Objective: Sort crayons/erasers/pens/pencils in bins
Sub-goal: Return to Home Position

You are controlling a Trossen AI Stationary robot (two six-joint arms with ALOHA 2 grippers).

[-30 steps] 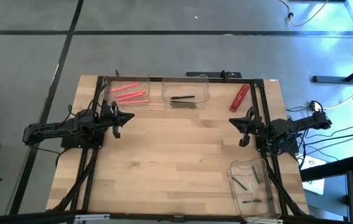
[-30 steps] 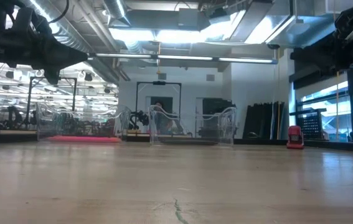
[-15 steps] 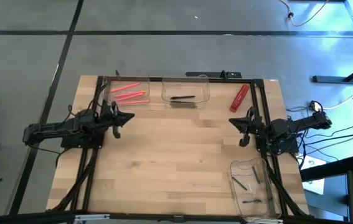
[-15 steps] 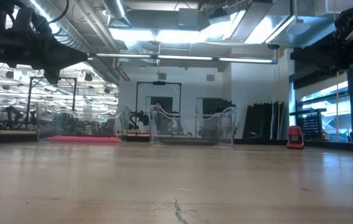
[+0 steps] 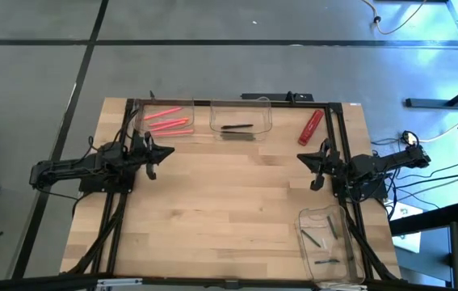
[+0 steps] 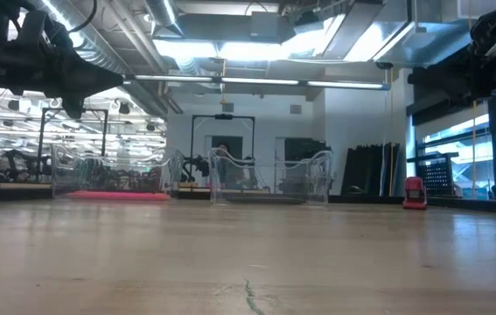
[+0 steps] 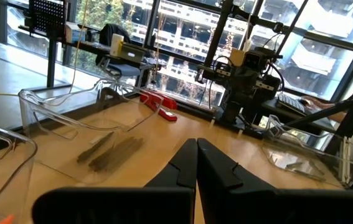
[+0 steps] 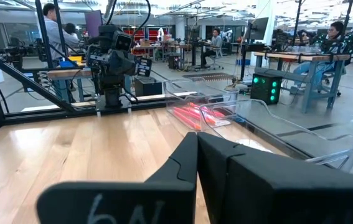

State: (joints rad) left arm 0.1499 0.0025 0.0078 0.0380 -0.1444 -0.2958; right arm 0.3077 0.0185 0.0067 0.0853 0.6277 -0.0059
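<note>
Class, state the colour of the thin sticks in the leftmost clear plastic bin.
The thin sticks are pink-red; the high view shows this best.

bins (image 5: pixel 262 113) clear; pens (image 5: pixel 237 127) black; pencils (image 5: pixel 168 122) pink-red; table (image 5: pixel 229 202) light wood

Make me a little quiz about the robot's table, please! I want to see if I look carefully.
1. Pick one: what lies in the far-left bin?
A. pink-red sticks
B. toy cars
C. nothing
2. True or false: the red object lies on the bare table, outside every bin.
3. Fill in the number: ___ clear bins stand on the table.

Key
1. A.
2. True. It lies beside the middle bin, not in it.
3. Three: the far-left bin, the middle bin and the near-right bin.
</note>
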